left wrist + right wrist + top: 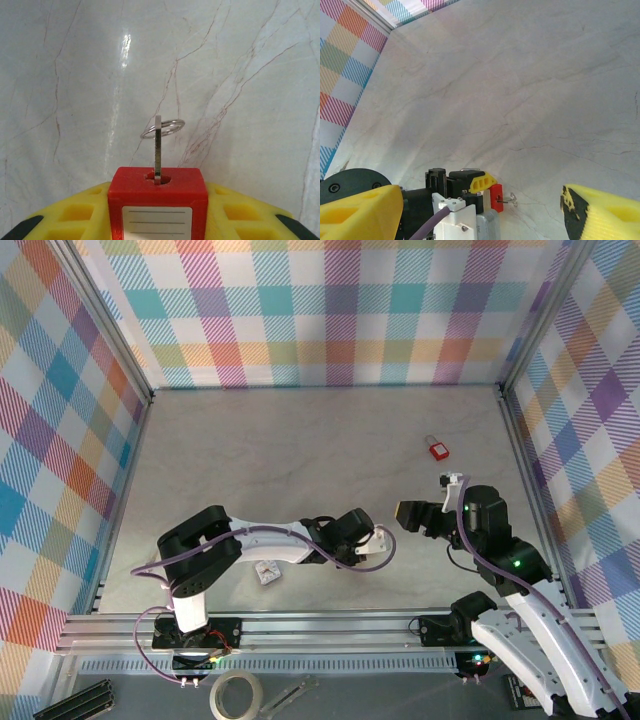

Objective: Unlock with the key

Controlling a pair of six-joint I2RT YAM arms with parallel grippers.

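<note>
My left gripper (pixel 157 222) is shut on a red padlock (pixel 157 192) with a white label, clamped between its yellow fingers (pixel 75 215). A metal key (pixel 158 150) stands in the keyhole, and its wire ring (pixel 163 127) sticks out past the lock. In the top view the left gripper (pixel 378 545) is at table centre, pointing right. My right gripper (pixel 408 513) faces it from the right, a short gap away, and is open with nothing between its fingers. The right wrist view has the padlock (pixel 496 196) and key (pixel 509 201) ahead, between the right gripper's (pixel 481 215) spread yellow fingers (pixel 365 210).
A second small red padlock (pixel 437 450) lies on the marble table (pixel 300 450) at the back right. A small white object (pixel 266 573) lies near the front edge, under the left arm. Checkered walls enclose three sides. A tape roll (pixel 235 695) sits below the front rail.
</note>
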